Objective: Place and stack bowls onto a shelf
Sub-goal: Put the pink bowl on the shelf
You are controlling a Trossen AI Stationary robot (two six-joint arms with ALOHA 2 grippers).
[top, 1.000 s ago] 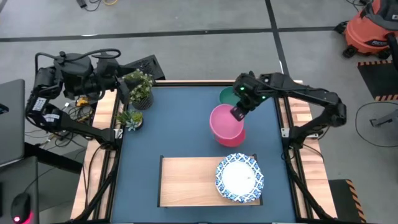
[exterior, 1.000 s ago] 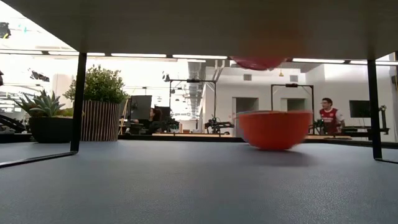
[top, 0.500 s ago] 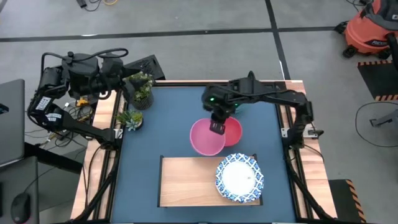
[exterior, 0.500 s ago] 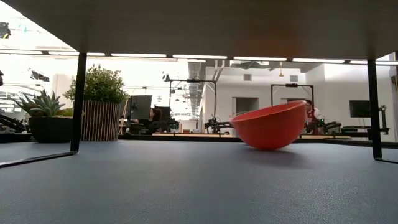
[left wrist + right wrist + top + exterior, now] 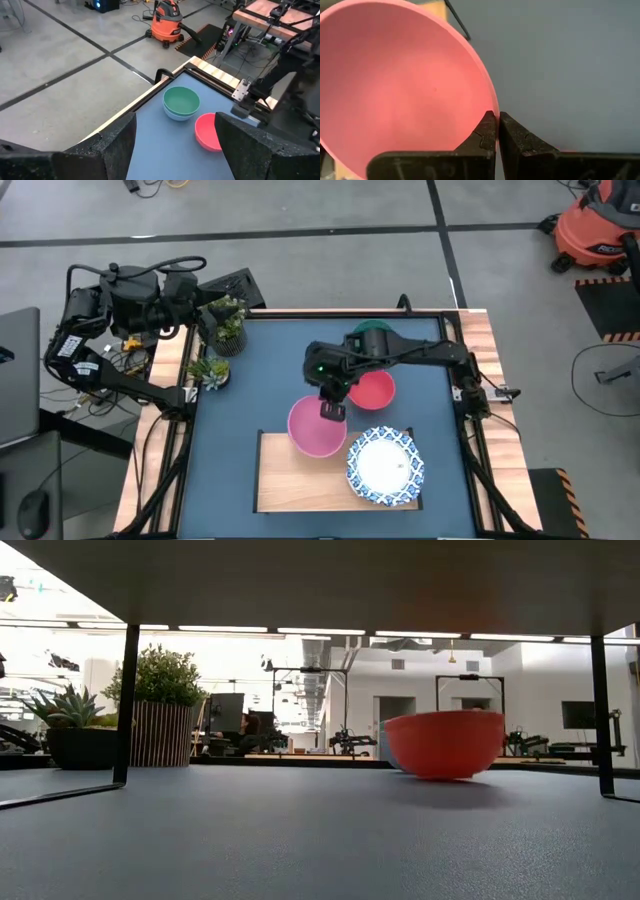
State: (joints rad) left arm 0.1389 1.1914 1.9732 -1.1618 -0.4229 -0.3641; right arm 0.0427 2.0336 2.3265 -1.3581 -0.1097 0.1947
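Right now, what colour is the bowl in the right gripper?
Plain pink, the bowl pinched at its rim by the right gripper; clearest in the right wrist view.

Grey concrete floor (image 5: 300, 220) — orange shop vacuum (image 5: 598, 225) parked.

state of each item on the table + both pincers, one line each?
pink bowl: held by its rim, over the shelf's far edge
red bowl: upright on the table
green bowl: nested on a pale bowl, far corner
patterned plate: on the shelf, right end
right pincer: shut on the pink bowl's rim
left pincer: open, off the table's left side
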